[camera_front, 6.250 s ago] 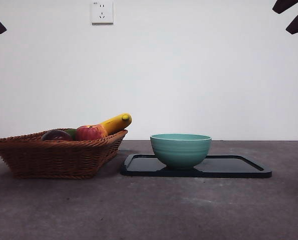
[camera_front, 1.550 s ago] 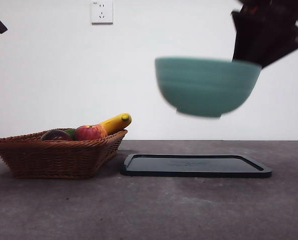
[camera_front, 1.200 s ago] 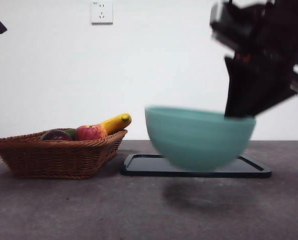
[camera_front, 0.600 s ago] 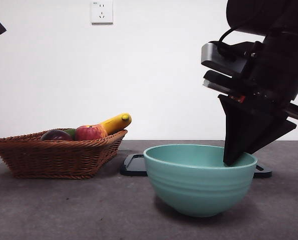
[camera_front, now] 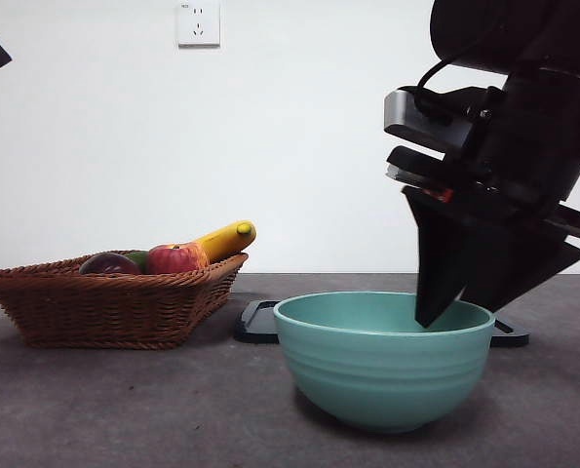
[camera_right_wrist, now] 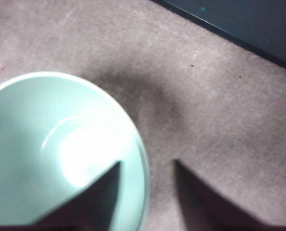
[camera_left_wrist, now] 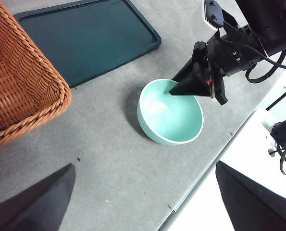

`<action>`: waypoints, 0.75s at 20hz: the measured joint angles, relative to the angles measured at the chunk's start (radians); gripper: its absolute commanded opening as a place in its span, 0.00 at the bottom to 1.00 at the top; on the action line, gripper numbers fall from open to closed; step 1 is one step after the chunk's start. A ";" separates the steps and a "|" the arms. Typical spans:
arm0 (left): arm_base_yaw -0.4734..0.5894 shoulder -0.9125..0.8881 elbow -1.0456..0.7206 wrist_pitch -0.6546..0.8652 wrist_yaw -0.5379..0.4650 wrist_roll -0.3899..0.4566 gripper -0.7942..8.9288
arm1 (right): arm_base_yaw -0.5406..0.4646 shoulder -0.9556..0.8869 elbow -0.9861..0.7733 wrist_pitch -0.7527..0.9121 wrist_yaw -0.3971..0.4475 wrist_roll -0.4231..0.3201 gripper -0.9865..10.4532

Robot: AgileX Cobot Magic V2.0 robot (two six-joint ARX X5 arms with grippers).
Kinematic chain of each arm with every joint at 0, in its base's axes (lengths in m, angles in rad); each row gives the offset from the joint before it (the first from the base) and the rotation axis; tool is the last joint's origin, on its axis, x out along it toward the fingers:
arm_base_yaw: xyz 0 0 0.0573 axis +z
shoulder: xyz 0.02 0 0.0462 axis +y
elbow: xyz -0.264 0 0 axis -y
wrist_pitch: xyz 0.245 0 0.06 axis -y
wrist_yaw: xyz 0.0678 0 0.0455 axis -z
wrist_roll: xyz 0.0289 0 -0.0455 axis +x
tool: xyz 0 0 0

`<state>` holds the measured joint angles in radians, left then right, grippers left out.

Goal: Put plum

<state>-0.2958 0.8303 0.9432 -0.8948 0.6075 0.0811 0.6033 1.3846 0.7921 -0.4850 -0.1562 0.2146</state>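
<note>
Resting in basket: plum, far left, beside apple.
Bowl: on table, in front of tray.
Right gripper: jaws spread, straddling bowl rim.
Risk: lifting off crookedly could snag rim, tipping bowl.
Left gripper: spread, waiting high.

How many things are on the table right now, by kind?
Fruit in the basket: 4 - dark maroon plum, red apple, yellow banana, green fruit
Brown wicker basket: 1
Teal ceramic bowl: 1
Black flat tray: 1
Total: 7
</note>
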 measured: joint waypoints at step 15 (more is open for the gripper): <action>0.000 0.000 0.000 -0.002 0.000 0.000 0.56 | -0.012 -0.315 0.276 -0.215 0.028 -0.051 0.32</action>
<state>-0.2958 0.8303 0.9432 -0.8967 0.6075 0.0814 0.5915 1.0698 1.0679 -0.6998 -0.1284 0.1638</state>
